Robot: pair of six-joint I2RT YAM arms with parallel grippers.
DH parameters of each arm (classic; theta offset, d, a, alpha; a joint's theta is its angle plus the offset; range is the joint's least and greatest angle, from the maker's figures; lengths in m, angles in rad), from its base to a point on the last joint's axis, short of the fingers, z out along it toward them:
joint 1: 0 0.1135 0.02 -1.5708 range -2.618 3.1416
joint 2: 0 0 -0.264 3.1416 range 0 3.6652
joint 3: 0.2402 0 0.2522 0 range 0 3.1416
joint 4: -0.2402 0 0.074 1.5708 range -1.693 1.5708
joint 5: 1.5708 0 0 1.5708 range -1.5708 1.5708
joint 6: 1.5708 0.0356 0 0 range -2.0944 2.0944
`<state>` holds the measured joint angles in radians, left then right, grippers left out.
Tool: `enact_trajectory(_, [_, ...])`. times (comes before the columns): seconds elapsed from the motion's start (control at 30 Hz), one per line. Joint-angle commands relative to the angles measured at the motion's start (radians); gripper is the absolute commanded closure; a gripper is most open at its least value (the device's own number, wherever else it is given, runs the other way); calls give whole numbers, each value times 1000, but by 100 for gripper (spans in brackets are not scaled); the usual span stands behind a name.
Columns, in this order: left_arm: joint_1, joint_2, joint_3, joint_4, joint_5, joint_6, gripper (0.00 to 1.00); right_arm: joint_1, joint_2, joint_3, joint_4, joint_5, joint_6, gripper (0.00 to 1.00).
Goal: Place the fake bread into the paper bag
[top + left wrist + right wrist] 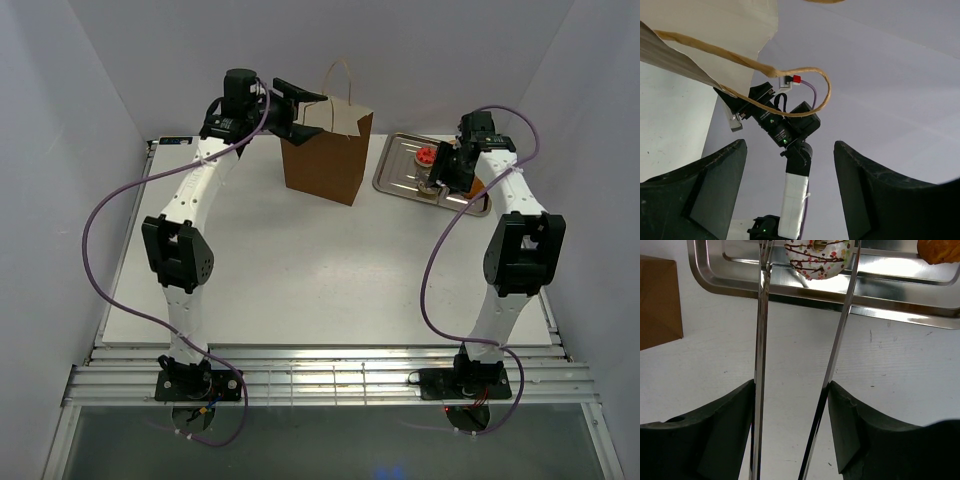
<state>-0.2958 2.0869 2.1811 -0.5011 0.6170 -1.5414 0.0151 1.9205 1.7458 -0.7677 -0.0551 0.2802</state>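
Note:
The brown paper bag [325,160] stands upright at the back of the table. My left gripper [308,100] hovers at its top left rim, open, with nothing between its fingers [715,185]; the bag's rim [715,30] and twisted handle [790,75] hang just beyond them. My right gripper [792,385] is part open around the metal tongs [840,330]. Its two blades reach over the silver tray [890,300] on either side of a pale speckled round [817,257]. A golden-brown bun [940,250] lies to its right. A red-topped tart [426,156] sits further back on the tray.
The silver tray [395,180] lies just right of the bag, a small gap between them. The bag's corner [657,300] shows left of the tongs. White walls close in the table at the back and sides.

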Motion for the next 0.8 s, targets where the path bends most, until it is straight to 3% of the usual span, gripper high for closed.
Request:
enact_trajectory(0.0, [27, -123, -27, 29, 13, 37, 19, -3, 17, 57, 34, 4, -16, 36])
enact_trajectory(0.4, [78, -221, -173, 108, 4, 21, 19, -30, 89, 110, 31, 12, -21, 36])
enact_trajectory(0.77, [126, -252, -213, 156, 12, 4, 18, -32, 92, 101, 27, 0, -18, 37])
